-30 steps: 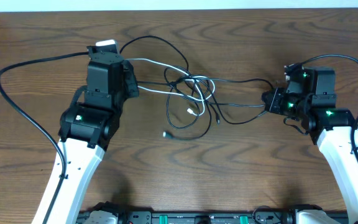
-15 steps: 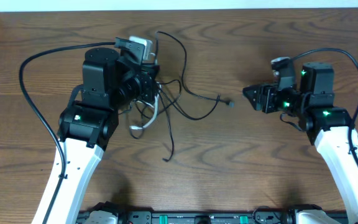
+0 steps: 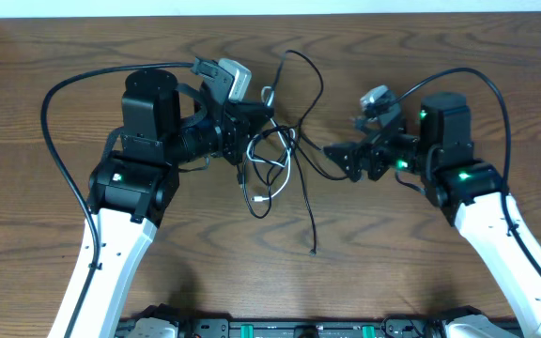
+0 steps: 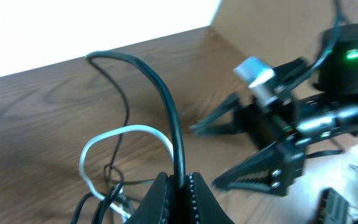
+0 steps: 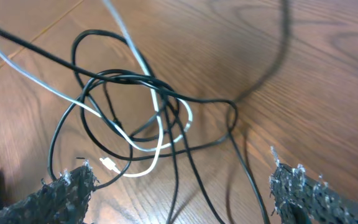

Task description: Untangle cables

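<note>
The cables [image 3: 272, 161] hang as a tangle of thin black cords and one white cord between the two arms, partly lifted off the table. My left gripper [image 3: 259, 120] is shut on a black cable [image 4: 174, 134] that arches up from its jaws. Below it the white cable [image 4: 107, 138] loops. My right gripper [image 3: 339, 160] stands wide open just right of the tangle, and nothing is held between its fingers [image 5: 66, 190]. In the right wrist view the cable knot [image 5: 135, 106] lies ahead of the open jaws, and the white cable [image 5: 160, 134] runs through it.
One loose black cable end [image 3: 313, 251] trails toward the front of the wooden table [image 3: 440, 291]. A black loop [image 3: 299, 66] reaches toward the back edge. The arms' own thick black wires [image 3: 54, 141] arc at the left and right sides.
My right gripper has opened, let go of the cable it held, and moved left toward the tangle. My left gripper has swung right, carrying the bundle with it.
</note>
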Tool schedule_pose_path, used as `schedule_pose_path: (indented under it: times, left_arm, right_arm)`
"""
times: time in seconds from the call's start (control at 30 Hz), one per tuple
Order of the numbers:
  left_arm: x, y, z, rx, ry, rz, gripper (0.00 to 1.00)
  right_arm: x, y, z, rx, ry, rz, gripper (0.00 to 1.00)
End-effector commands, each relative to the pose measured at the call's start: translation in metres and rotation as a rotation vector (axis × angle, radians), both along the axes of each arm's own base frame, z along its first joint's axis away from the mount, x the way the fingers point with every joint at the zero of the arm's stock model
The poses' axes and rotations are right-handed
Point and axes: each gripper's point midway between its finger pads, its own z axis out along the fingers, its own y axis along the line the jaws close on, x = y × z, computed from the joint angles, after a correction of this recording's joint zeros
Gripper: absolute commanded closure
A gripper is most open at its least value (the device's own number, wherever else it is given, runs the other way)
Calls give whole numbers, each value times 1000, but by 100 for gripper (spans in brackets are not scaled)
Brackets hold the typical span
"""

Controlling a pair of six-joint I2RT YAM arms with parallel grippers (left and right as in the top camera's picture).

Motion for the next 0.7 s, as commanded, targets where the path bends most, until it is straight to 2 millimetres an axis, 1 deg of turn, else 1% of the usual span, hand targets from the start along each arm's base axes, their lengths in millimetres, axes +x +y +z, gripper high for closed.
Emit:
schedule_pose_path:
  times: [0.0,0.1,0.23,0.47,0.67]
  left_arm:
    - [-17,-12,20,-64,-41,-119,92]
    - [-21,-15,25,-85,-55,-156,93]
    - [-31,-24,35,-120,-88,-230,92]
    - [-42,-42,41,-128,-119,-293,92]
    - [-54,-60,52,-144,-180,-358,92]
  right_arm:
    - [-8,15,8,-17,-78,85,10]
    - [-9,18,9,-25,-102,105,10]
    - [-7,18,9,-33,-110,95,9]
    - [-5,18,8,-32,-114,95,7]
    - [1,21,-5,-39,-89,95,2]
